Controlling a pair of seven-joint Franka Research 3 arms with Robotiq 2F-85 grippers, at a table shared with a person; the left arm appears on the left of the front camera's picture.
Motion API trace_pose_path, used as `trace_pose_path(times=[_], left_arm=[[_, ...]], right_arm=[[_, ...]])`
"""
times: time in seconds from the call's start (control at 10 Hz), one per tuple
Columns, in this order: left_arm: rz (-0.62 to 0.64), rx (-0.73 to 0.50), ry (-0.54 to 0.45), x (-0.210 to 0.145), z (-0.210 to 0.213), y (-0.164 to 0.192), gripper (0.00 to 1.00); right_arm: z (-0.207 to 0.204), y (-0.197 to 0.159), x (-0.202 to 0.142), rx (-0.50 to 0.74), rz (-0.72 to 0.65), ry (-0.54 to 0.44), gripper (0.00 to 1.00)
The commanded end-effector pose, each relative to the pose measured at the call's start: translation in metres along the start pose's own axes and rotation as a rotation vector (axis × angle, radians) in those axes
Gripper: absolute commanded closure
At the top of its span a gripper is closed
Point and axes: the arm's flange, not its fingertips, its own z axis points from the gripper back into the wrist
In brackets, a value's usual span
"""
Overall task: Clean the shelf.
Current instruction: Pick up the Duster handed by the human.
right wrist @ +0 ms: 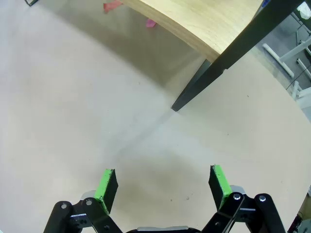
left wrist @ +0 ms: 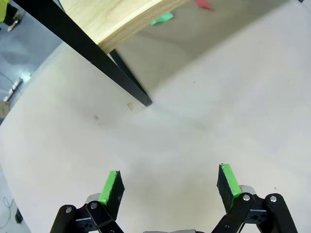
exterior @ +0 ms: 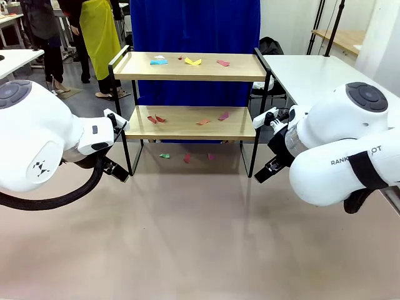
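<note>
Beige surface (exterior: 187, 237) across the foreground, blue curtain (exterior: 194, 25) behind. At the far middle of it, the shelf (exterior: 187, 75), upright on thin black legs, both wood boards level. Scattered on the top board: paper scraps (exterior: 193, 61) in blue, yellow and pink-red. More scraps (exterior: 203, 122) on the lower board, three further ones (exterior: 164, 155) on the surface beneath; probably paper, too small to be sure. Near the shelf's left legs, the left arm (exterior: 37, 134); near its right legs, the right arm (exterior: 350, 150). Wide apart over bare surface, the left jaws, green pads (left wrist: 112, 187) gripping nothing. Likewise apart and empty, the right jaws, short of a black leg (right wrist: 214, 73).
</note>
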Motion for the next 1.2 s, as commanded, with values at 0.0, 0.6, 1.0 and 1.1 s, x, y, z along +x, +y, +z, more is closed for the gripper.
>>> trace_pose_path(times=[0.0,0.6,1.0,1.1], left_arm=[[-0.065,0.101,-0.014,0.009,0.021,0.003,0.0],[-0.219,-0.441,-0.179,0.013,0.095,0.126,0.0],[-0.261,-0.502,-0.296,-0.005,0.106,0.139,0.0],[-0.261,-0.502,-0.296,-0.005,0.106,0.139,0.0]], right_arm=[[0.018,-0.01,0.011,0.025,0.019,-0.036,0.0],[0.07,-0.142,0.003,0.29,0.124,-0.27,0.0],[0.09,-0.161,-0.013,0.282,0.134,-0.298,0.0],[0.09,-0.161,-0.013,0.282,0.134,-0.298,0.0]])
